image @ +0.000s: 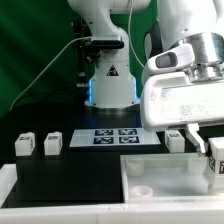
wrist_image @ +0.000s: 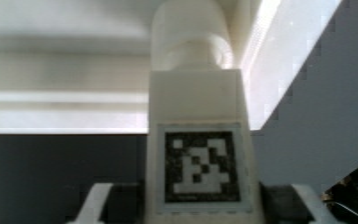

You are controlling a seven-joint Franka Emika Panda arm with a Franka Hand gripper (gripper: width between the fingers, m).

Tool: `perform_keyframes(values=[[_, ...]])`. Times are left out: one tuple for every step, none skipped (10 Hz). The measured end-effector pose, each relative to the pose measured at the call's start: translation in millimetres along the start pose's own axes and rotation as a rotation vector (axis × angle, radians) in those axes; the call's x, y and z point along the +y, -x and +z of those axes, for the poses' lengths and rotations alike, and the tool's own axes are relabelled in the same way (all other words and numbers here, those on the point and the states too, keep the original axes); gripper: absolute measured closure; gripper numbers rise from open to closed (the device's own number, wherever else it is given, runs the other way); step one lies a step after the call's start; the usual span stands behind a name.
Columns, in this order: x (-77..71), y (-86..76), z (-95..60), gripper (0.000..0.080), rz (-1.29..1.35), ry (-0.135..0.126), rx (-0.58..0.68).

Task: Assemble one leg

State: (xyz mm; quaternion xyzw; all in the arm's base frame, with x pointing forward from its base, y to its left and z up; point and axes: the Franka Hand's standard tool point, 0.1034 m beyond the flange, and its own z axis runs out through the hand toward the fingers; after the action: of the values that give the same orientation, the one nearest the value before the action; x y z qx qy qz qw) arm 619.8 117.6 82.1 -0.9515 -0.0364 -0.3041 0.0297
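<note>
My gripper (image: 207,150) is at the exterior view's right, over the right end of the large white tray-like tabletop (image: 150,181). It is shut on one leg (image: 216,161), a small white block with a black-and-white tag. In the wrist view the leg (wrist_image: 197,100) fills the middle, its tag facing the camera and its narrower peg end pointing away. My gripper (wrist_image: 197,205) clamps it with a white finger (wrist_image: 105,202) on each side. The tabletop's white wall (wrist_image: 60,85) lies behind the leg.
Two loose legs (image: 25,145) (image: 52,143) stand on the black table at the exterior view's left. A third (image: 176,140) stands near my gripper. The marker board (image: 113,136) lies in the middle before the robot base (image: 108,80).
</note>
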Motion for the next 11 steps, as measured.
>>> perform_keyframes(values=[[0.1, 2.5, 1.0, 0.0505, -0.003, 0.000, -0.012], [0.1, 2.6, 1.1, 0.0292, -0.006, 0.000, -0.012], [0.1, 2.8, 1.2, 0.0292, -0.008, 0.000, -0.012], [0.1, 2.9, 1.3, 0.0176, -0.009, 0.000, -0.013], [0.1, 3.0, 1.3, 0.0158, -0.010, 0.000, -0.013], [0.2, 3.1, 1.4, 0.0158, -0.011, 0.000, -0.013], [0.2, 3.2, 1.4, 0.0151, -0.012, 0.000, -0.013], [0.2, 3.3, 1.5, 0.0151, -0.014, 0.000, -0.013], [0.2, 3.3, 1.5, 0.0150, -0.016, 0.000, -0.013], [0.2, 3.4, 1.6, 0.0150, -0.018, 0.000, -0.013], [0.2, 3.4, 1.6, 0.0150, -0.020, 0.000, -0.013]])
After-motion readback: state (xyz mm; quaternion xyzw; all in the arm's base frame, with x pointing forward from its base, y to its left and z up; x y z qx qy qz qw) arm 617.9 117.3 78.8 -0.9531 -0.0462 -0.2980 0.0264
